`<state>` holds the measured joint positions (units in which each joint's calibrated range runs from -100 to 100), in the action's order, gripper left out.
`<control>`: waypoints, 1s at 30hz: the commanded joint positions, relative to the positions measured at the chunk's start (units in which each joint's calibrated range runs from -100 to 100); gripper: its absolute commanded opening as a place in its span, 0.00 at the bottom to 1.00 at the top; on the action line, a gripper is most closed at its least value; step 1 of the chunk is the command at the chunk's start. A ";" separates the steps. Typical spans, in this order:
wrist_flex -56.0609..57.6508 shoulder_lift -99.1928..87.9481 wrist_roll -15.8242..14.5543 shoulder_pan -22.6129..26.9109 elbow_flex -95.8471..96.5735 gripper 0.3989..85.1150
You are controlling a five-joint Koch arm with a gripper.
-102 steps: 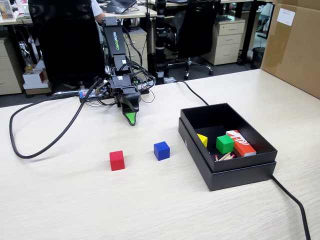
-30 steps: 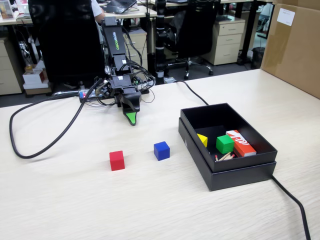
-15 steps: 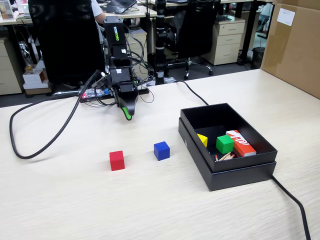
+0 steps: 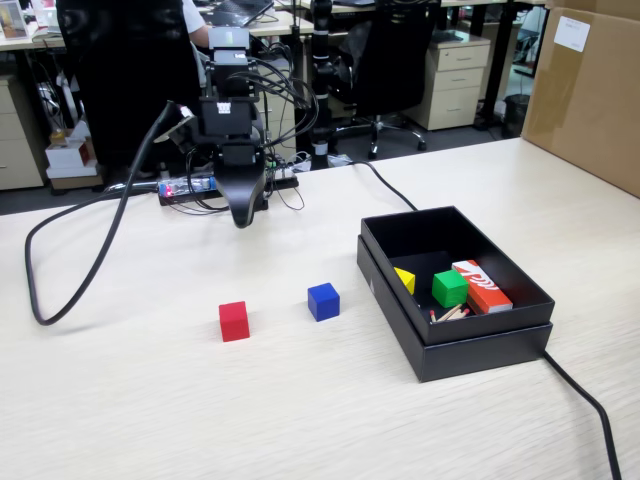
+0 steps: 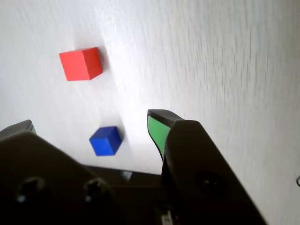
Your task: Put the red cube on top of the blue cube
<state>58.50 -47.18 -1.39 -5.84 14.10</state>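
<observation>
both cubes unmoved: red cube (image 4: 233, 321), blue cube (image 4: 323, 301); fingers (image 5: 89, 125) raised higher, now spread, empty.

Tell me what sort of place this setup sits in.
Most likely an office: behind the wooden table stand a black swivel chair, a drawer pedestal and desks; a cardboard box sits at right.

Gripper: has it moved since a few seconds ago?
Yes. In the fixed view the gripper has risen and drifted left, away from the red cube, which stays put.
</observation>
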 commanded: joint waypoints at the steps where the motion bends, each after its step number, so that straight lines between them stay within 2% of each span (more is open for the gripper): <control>1: 1.33 5.93 0.44 -0.93 -8.94 0.55; 10: 1.33 28.08 1.12 -2.20 -22.72 0.55; 30: -1.52 48.39 1.90 -2.59 -29.88 0.55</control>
<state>58.89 1.62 0.27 -8.03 -11.82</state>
